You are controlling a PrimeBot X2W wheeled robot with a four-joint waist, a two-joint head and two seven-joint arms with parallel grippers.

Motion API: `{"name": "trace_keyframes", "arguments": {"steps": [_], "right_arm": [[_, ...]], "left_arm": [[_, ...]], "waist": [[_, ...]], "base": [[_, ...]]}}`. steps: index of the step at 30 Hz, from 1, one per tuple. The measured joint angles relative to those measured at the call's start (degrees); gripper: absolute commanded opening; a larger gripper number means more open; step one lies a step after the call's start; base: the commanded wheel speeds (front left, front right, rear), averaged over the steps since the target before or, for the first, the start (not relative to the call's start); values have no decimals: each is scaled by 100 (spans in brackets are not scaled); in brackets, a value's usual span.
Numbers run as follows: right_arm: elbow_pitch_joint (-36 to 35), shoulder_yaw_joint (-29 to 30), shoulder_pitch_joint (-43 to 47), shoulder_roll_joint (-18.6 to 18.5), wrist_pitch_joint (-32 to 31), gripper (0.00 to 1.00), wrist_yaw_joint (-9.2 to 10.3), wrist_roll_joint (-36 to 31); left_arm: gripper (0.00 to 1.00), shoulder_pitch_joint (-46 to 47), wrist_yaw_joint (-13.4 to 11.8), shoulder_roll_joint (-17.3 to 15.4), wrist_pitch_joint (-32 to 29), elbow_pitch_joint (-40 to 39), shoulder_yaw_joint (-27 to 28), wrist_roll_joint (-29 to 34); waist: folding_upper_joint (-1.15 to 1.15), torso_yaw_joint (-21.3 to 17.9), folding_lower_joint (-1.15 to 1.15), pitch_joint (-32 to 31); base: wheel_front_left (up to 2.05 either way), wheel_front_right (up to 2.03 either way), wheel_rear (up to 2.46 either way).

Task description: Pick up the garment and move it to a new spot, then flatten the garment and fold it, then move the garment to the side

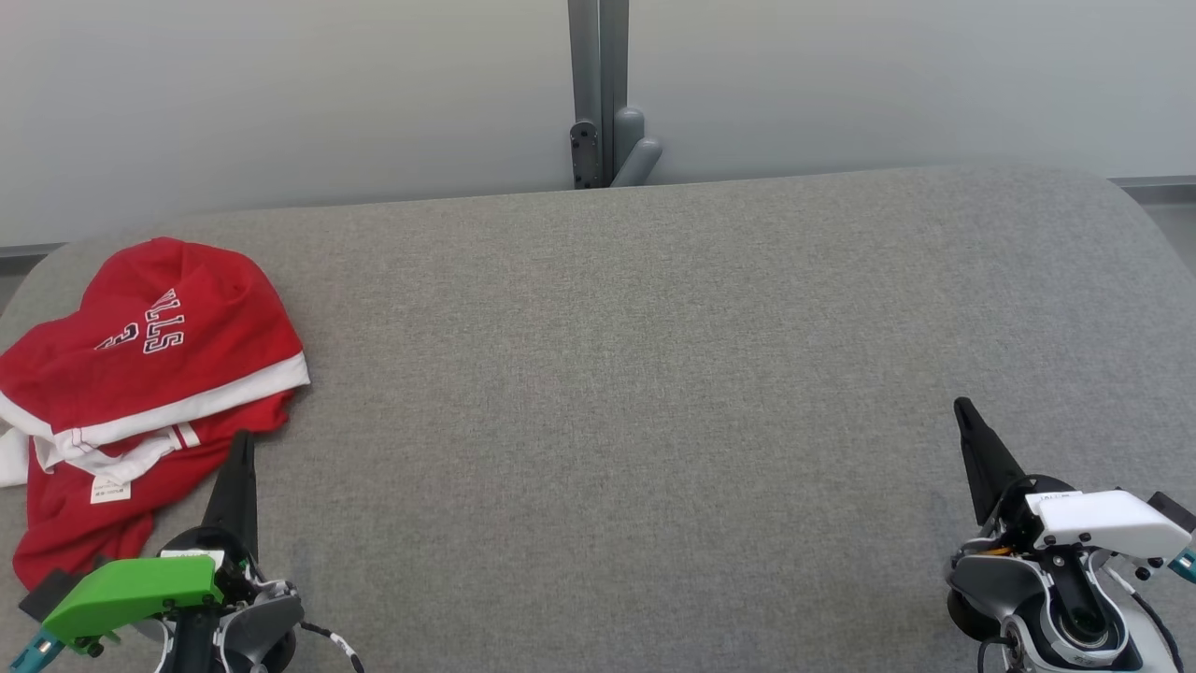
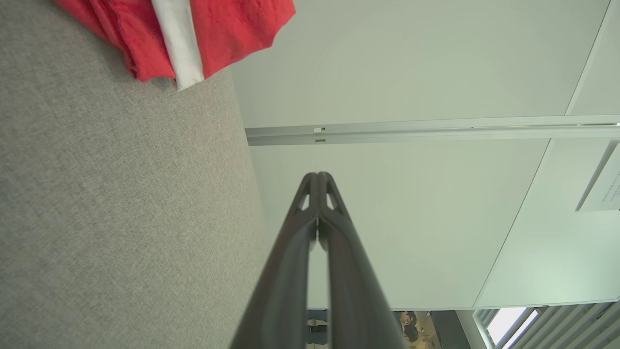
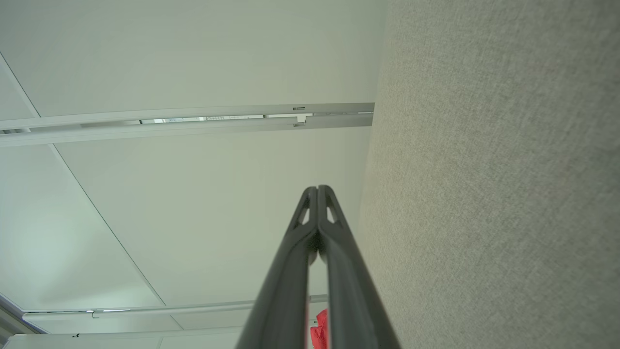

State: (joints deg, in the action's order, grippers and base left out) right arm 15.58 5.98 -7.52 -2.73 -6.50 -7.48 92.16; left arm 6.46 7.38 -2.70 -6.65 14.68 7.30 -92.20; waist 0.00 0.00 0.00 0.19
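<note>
Currently the red garment (image 1: 149, 393) lies at nine o'clock on the tabletop (image 1: 654, 374), with the left pincer (image 1: 245, 439) at seven and the right pincer (image 1: 961, 406) at five both closed tight, empty.

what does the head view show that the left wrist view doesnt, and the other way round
Head view adds: the white lettering and sewn label on the red garment, the right gripper at lower right, and the grey post behind the table. Left wrist view adds: a close look at the left gripper, jaws pressed shut, plus a wall rail and window blinds. Both: the garment's red cloth with its white band, the grey table, the left gripper.
</note>
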Motion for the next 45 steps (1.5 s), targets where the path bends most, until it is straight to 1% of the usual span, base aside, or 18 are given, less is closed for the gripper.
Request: {"name": "trace_keyframes", "arguments": {"steps": [42,43,45], "right_arm": [[0,0,-1,0,0,0,0,0],[30,0,21,10,1,100,0,-2],[140,-4,101,38,1,100,2,-4]], "left_arm": [[0,1,1,0,0,0,1,0],[100,-15,-1,7,1,37,-2,0],[100,-102,-3,24,3,136,-5,0]], "waist": [[0,0,0,0],[0,0,0,0],[0,0,0,0]], "base": [[0,0,0],[0,0,0],[0,0,0]]}}
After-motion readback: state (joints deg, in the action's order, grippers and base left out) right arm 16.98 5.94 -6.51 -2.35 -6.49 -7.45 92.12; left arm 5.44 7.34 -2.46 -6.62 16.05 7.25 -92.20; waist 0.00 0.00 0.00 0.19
